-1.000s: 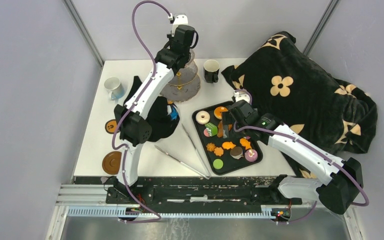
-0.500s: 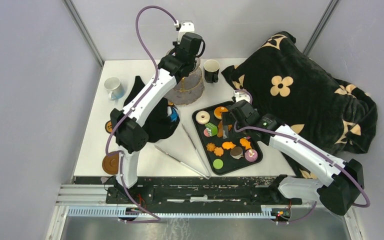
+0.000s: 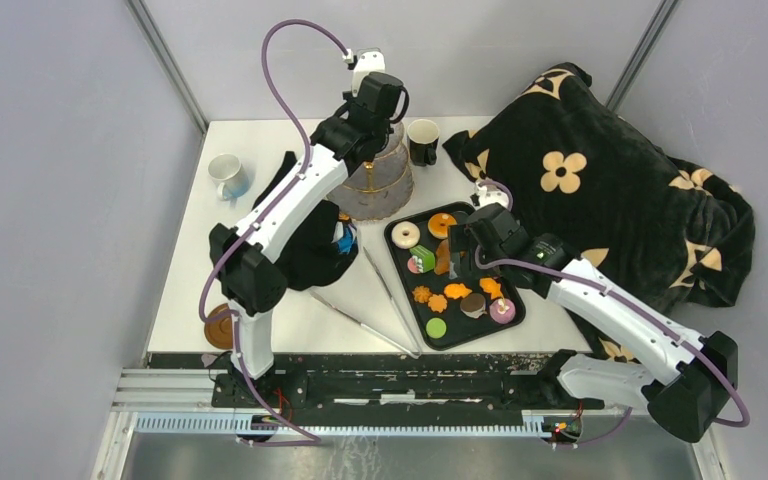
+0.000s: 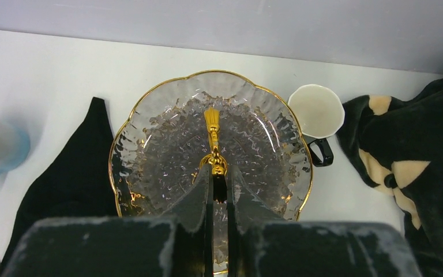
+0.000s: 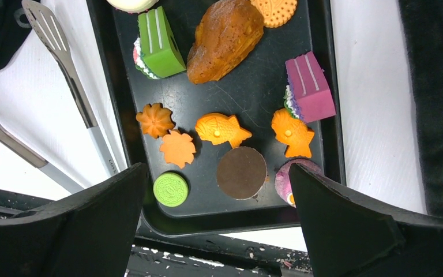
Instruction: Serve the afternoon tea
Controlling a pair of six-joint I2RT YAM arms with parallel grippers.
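Top view: the left end effector [image 3: 370, 138] sits over a glass tiered stand [image 3: 380, 190] at upper centre of the bench [image 3: 200, 215]. The right end effector [image 3: 455, 248] hovers above toy treats [image 3: 457, 291] on a black tray [image 3: 465, 328] mid-frame.

Left wrist view: the fingers [image 4: 196, 202] are clamped together on the stand's gold post [image 4: 212, 124].

Right wrist view: the fingers [image 5: 92, 213] are spread wide and empty, above an orange fish cookie [image 5: 222, 129] and a green disc [image 5: 170, 189].

The treats [image 5: 224, 128] lie in the tray [image 5: 254, 92] on the surface [image 4: 63, 69], tongs [image 5: 72, 81] just left of it. Behind stands the tiered stand [image 4: 167, 138] (a cup [image 4: 316, 111] to its right). The blanket [image 3: 600, 190] lies at the right.
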